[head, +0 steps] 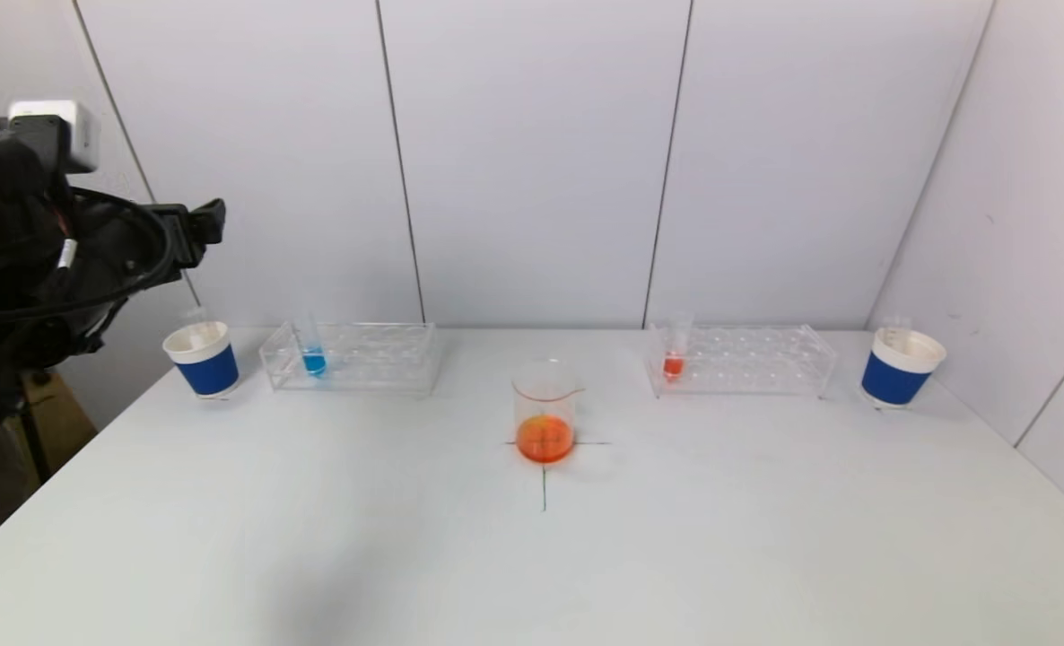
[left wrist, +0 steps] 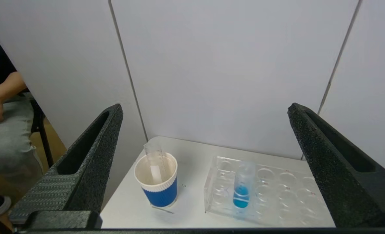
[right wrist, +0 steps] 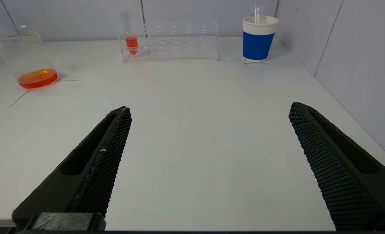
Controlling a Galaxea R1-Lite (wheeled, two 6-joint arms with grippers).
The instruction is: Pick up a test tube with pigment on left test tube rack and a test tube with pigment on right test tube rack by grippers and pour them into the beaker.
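Right gripper [right wrist: 208,110], black with textured pads, is nearest the lens in the right wrist view: jaws wide apart, empty, well above the bare front part of the white desk [head: 765,538]. It is out of sight in the head view.

Left gripper [left wrist: 205,110], same black build, is raised at the far left edge of the desk, jaws wide apart and empty, pointing almost level towards the back wall above the left end of the desk.

Left clear plastic test tube rack [head: 353,357] stands at the back left. Right clear plastic test tube rack [head: 738,359] stands at the back right.

Two blue-and-white paper cups: left cup [head: 203,359] just beside the left rack, holding an empty clear tube [left wrist: 155,161]; right cup [head: 900,366] near the right rack's outer end, also with a clear tube in it.

Clear glass beaker [head: 545,411] sits at desk centre on a drawn cross mark, between the racks, with orange liquid in the bottom.

Test tube with blue pigment [head: 310,345] stands upright in the left rack, near its left end. Test tube with red-orange pigment [head: 675,348] stands upright at the right rack's left end.
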